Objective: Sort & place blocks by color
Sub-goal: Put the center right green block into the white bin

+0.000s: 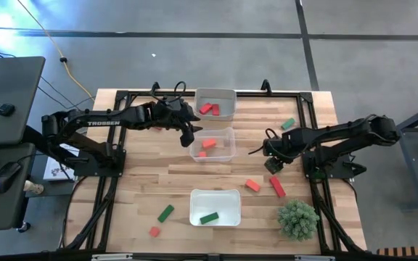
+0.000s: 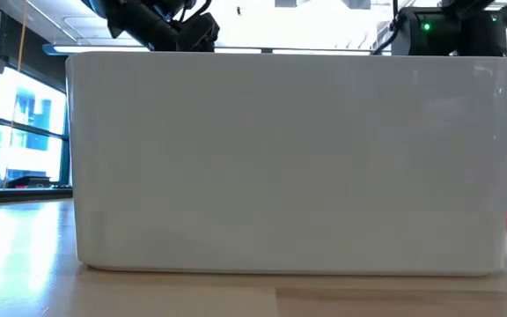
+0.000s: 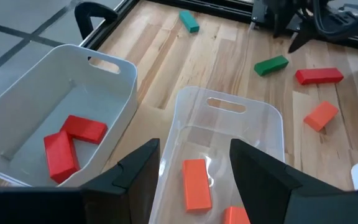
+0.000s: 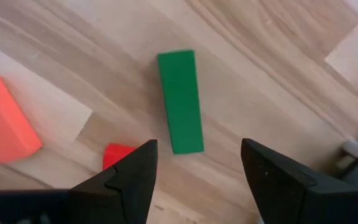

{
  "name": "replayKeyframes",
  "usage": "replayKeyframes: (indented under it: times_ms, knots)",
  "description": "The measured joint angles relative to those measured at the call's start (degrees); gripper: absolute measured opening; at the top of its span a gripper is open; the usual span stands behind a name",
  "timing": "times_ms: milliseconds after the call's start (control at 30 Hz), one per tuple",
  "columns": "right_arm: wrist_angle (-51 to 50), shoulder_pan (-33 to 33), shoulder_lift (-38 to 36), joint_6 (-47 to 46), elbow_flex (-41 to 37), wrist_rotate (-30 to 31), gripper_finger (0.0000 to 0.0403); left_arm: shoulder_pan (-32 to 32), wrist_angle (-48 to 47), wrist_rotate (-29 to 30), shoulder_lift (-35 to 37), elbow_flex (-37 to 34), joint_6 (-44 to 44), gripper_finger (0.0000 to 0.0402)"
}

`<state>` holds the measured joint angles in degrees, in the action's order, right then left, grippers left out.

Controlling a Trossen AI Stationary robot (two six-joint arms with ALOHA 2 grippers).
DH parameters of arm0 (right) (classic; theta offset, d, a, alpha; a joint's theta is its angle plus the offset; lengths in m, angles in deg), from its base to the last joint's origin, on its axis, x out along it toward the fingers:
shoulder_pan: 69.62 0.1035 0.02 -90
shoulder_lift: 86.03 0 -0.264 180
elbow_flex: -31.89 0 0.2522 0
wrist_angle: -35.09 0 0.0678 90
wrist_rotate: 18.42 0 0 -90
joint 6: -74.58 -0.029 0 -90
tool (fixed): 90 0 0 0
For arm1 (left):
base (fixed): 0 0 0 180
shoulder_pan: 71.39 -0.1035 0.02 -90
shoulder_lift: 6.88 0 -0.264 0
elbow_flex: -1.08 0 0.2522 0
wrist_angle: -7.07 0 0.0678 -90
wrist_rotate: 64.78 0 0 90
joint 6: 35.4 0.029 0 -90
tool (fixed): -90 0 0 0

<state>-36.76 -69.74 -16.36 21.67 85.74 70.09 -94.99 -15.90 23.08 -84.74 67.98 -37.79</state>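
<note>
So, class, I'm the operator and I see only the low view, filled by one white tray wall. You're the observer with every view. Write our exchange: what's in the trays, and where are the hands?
Observer: That white tray holds one green block.
Operator: And the other trays?
Observer: The far tray holds two red blocks; the middle tray has orange blocks.
Operator: The hands?
Observer: The left hand hangs open over the middle tray; the right hand is open above a second green block on the table.
</note>
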Motion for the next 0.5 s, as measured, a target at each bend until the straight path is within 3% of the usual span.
replayKeyframes:
  times_ms: [500]
  knots:
    - [9.8,0.0,5.1,1.9,-4.5,2.5,0.0222,0.0,0.0,0.0,0.0,0.0,0.0,0.0184]
